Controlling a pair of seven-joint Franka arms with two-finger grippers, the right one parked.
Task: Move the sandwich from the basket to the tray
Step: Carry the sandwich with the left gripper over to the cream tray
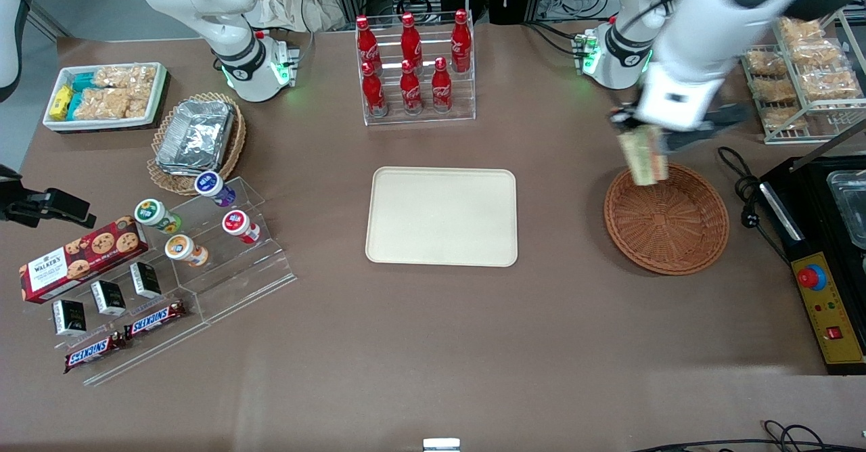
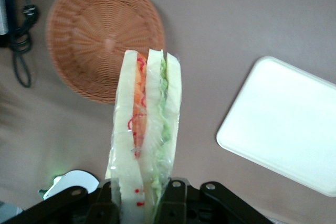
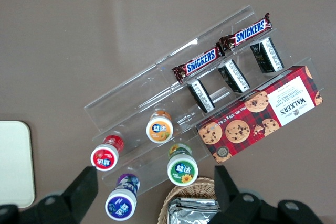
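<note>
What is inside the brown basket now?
Nothing shows inside the basket; its woven bottom is bare. The sandwich hangs above its rim, held by the gripper, and hides a small bit of the rim in the front view. The tray has nothing on it yet.

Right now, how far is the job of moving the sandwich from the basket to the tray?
Done: the sandwich is out of the basket, which holds nothing. In hand: the left hand grips it in the air above the basket's rim, at the part farther from the front camera. Left: carry it over to the tray, which has nothing on it, set it down and let go.
</note>
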